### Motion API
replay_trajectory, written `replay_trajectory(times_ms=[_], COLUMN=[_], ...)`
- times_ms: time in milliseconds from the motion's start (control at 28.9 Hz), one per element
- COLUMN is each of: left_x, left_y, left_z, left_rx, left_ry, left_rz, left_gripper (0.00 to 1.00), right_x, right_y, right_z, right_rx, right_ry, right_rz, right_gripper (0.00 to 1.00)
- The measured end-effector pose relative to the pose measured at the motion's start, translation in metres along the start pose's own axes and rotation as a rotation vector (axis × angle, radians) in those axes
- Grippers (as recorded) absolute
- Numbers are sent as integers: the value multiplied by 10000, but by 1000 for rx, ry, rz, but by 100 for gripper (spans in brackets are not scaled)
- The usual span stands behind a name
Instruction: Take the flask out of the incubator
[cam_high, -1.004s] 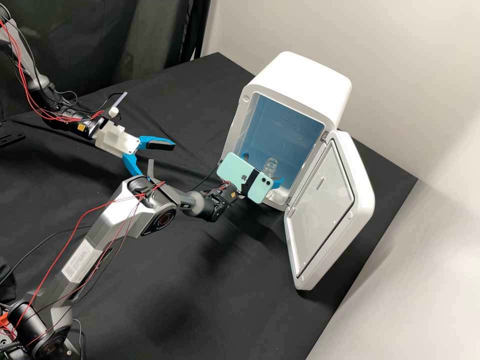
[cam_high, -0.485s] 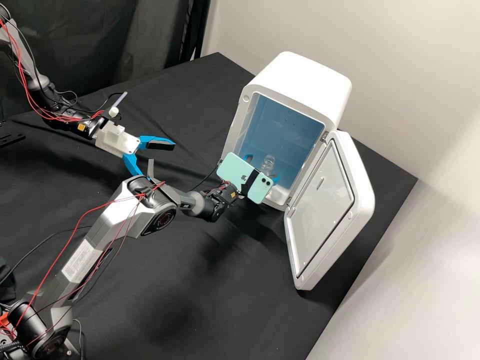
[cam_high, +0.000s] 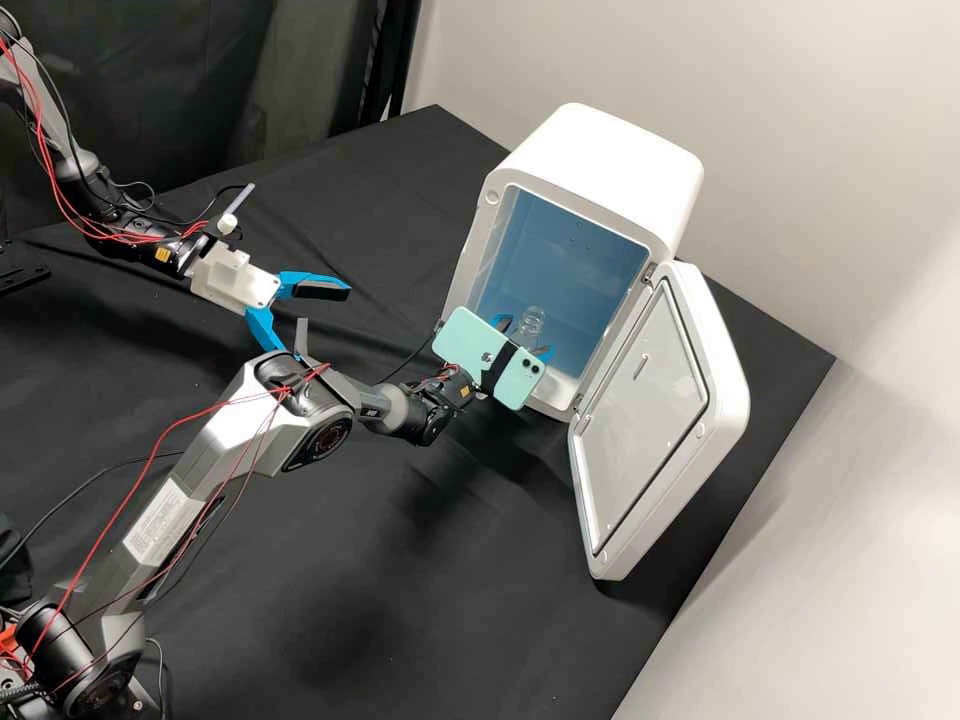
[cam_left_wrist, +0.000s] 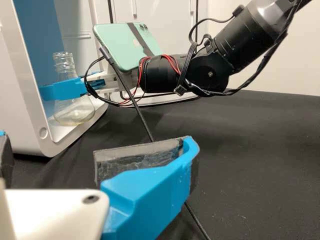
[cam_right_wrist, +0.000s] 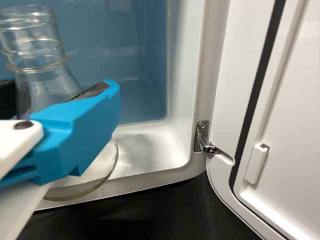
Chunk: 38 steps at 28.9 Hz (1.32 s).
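A clear glass flask (cam_high: 531, 321) stands at the front lip of the white incubator (cam_high: 600, 160), whose inside is blue and whose door (cam_high: 660, 420) hangs open to the right. My right gripper (cam_high: 538, 350) is in the opening, shut on the flask (cam_right_wrist: 35, 70) low on its neck; one blue finger (cam_right_wrist: 75, 130) lies across the glass. From the left wrist, the flask (cam_left_wrist: 70, 100) shows with the right gripper (cam_left_wrist: 67, 90) around it. My left gripper (cam_high: 320, 315) hovers open over the bench, left of the incubator, holding nothing.
A mint-green phone (cam_high: 488, 357) is strapped to the right wrist, with cables trailing back along the arm. The open door's hinge (cam_right_wrist: 204, 142) is close beside the flask. The black bench (cam_high: 400, 560) ends just right of the door.
The right gripper's fingers have drawn closer together and the flask has shifted slightly left, away from the door hinge. The left arm has kept still.
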<state>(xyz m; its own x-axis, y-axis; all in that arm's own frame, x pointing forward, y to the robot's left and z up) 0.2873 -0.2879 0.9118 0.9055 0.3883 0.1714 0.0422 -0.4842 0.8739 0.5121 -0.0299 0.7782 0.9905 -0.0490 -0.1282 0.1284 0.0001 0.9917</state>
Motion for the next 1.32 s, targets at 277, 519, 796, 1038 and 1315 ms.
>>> replay_trajectory(times_ms=[277, 519, 796, 1038, 1315], left_x=[-4, -4, -5, -5, -5], left_y=[13, 13, 14, 14, 14], left_z=[3, 3, -2, -2, -2], left_rx=[1, 1, 1, 1, 1], left_ry=[0, 0, 1, 1, 1], left_rz=[3, 3, 3, 3, 3], left_gripper=[100, 100, 100, 100, 100], right_x=[0, 0, -9, -11, -16], right_y=[-3, -3, -14, -14, -21], right_z=[-2, -2, 6, 4, 9], right_rx=[-6, -4, -4, -1, 3], right_ry=[3, 3, 5, 8, 9], right_rz=[-3, -3, -3, -1, -1], right_gripper=[0, 0, 0, 0, 0])
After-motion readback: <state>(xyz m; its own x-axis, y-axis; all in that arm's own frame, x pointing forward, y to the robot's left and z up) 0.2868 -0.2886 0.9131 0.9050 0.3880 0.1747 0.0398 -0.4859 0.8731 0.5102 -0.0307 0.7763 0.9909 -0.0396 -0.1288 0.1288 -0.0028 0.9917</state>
